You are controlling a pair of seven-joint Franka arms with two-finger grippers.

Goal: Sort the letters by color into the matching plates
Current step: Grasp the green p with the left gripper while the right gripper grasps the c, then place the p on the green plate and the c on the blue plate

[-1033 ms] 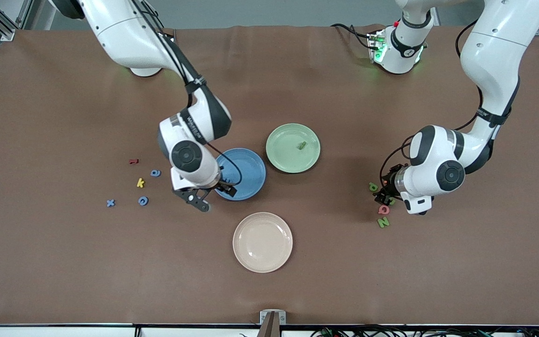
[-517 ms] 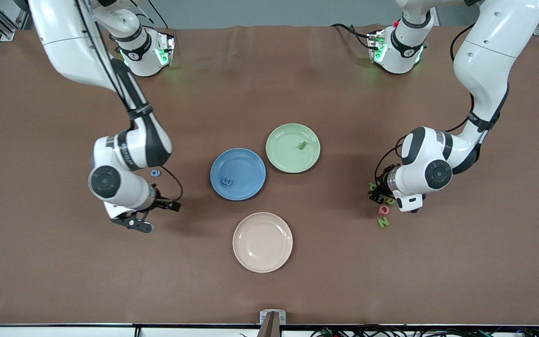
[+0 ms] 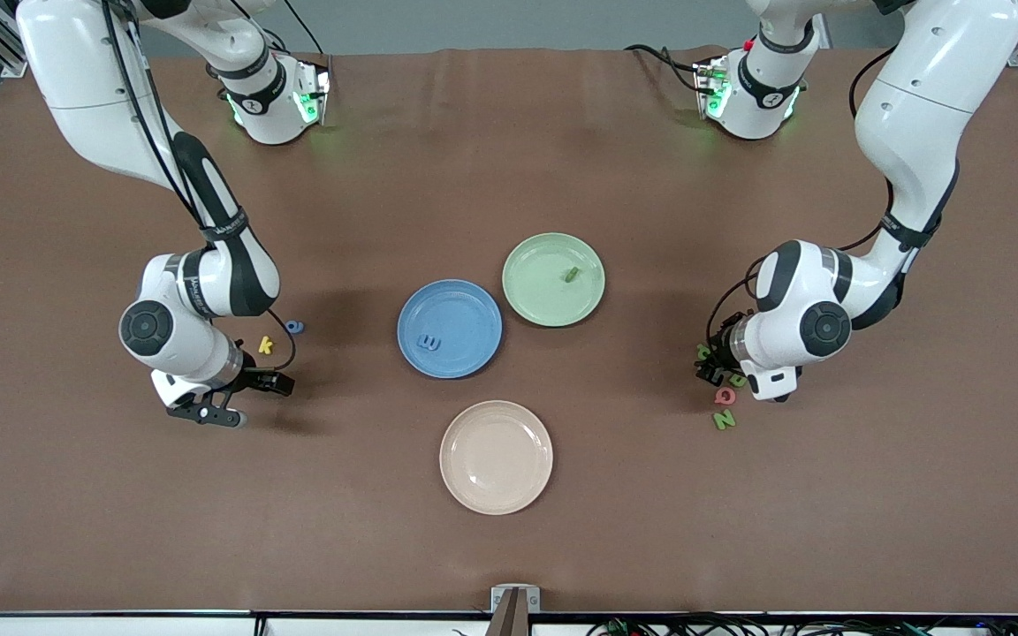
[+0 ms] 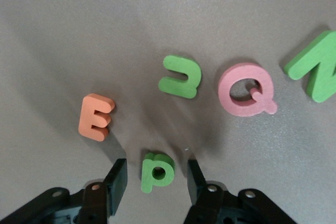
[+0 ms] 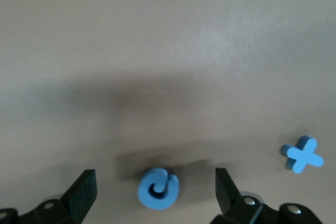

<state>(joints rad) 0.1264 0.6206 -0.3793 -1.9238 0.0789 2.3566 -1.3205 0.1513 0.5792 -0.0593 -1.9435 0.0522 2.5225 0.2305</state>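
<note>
The blue plate (image 3: pixel 465 309) holds one blue letter (image 3: pixel 429 341). The pale green plate (image 3: pixel 534 296) beside it holds one green letter (image 3: pixel 572 274). My right gripper (image 3: pixel 239 399) is open and low over the table toward the right arm's end. In the right wrist view its gripper (image 5: pixel 155 179) straddles a round blue letter (image 5: pixel 158 188), with a blue x (image 5: pixel 302 154) nearby. Another blue letter (image 3: pixel 294 326) lies close by. My left gripper (image 3: pixel 714 367) is open. In the left wrist view its gripper (image 4: pixel 156 170) straddles a green p (image 4: pixel 157 171), with a second green letter (image 4: pixel 180 77) and a green N (image 4: pixel 315 66) nearby.
A beige plate (image 3: pixel 496 457) lies nearer the front camera than the blue plate. A yellow k (image 3: pixel 266 344) lies by the right arm. A pink Q (image 4: pixel 247 88) and an orange E (image 4: pixel 95 117) lie among the green letters. The pink Q (image 3: pixel 725 396) and green N (image 3: pixel 724 420) also show beside the left gripper.
My right gripper left the blue plate, with a blue letter now lying in it, and moved toward the right arm's end over the loose blue letters. My left gripper shifted slightly.
</note>
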